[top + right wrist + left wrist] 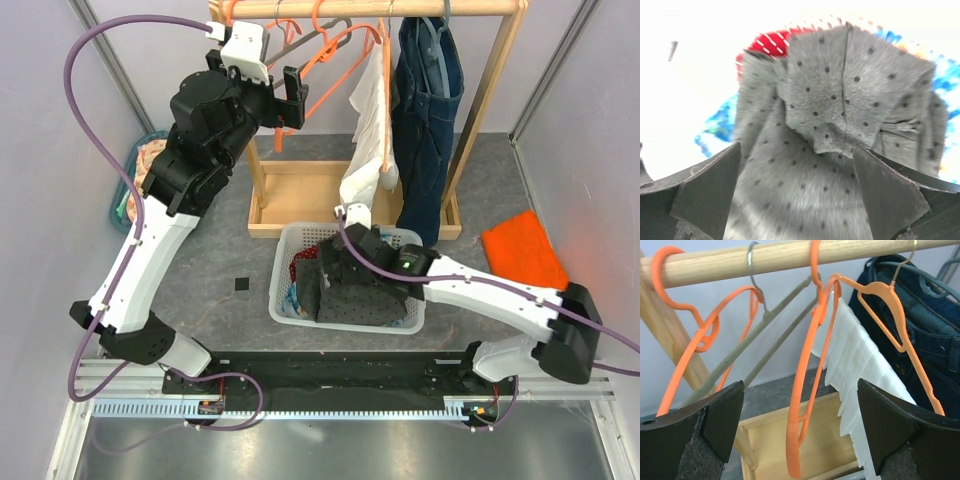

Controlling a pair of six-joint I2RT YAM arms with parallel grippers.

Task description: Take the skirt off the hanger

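The grey dotted skirt (355,290) lies crumpled in the white basket (283,270) at the table's middle. It fills the right wrist view, skirt (840,100). My right gripper (330,272) hovers just above it, open (797,195), nothing between its fingers. An empty orange hanger (330,70) hangs on the wooden rail (370,8). My left gripper (287,92) is raised beside that hanger. In the left wrist view it stands open (800,435), with the orange hanger (805,390) dangling between the fingers and touching neither.
A white pleated garment (370,130) and blue jeans (428,100) hang on the rail's right half. Other empty hangers, orange and grey, hang at its left (740,350). An orange cloth (522,250) lies at the right, and a teal basket (140,170) stands at the left.
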